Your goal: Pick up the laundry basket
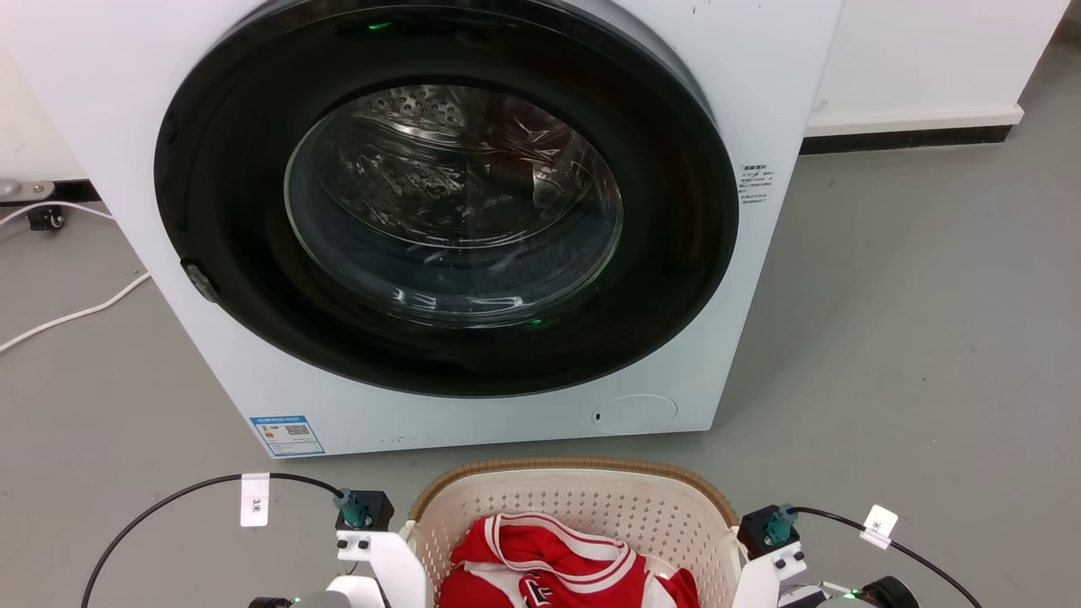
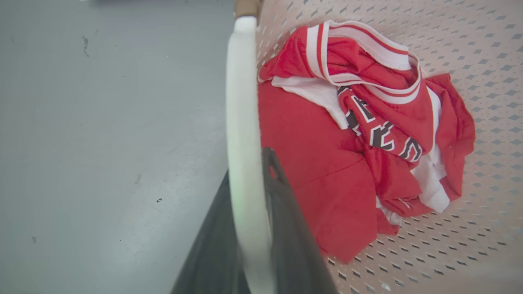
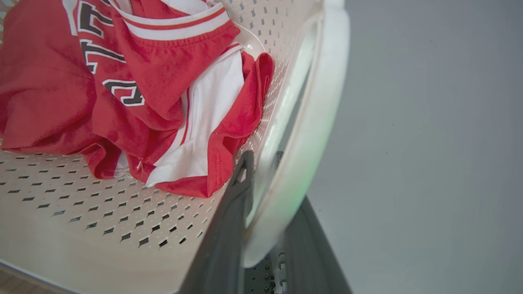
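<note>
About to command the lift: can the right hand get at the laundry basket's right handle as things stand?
Likely yes: the right hand straddles the white handle and seems to pinch it, one finger inside the laundry basket, one outside. The red jersey lies clear of the handle.

Grey floor point(image 1: 912, 338), white wall point(image 1: 920, 51), blk skirting point(image 1: 904, 139)

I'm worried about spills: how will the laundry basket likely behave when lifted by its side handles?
Probably light: the laundry basket is perforated plastic holding a red jersey. Likely stiff enough to keep shape, though walls may flex. With the left gripper and right gripper on opposite handles, it should hang level; the jersey may slide.
</note>
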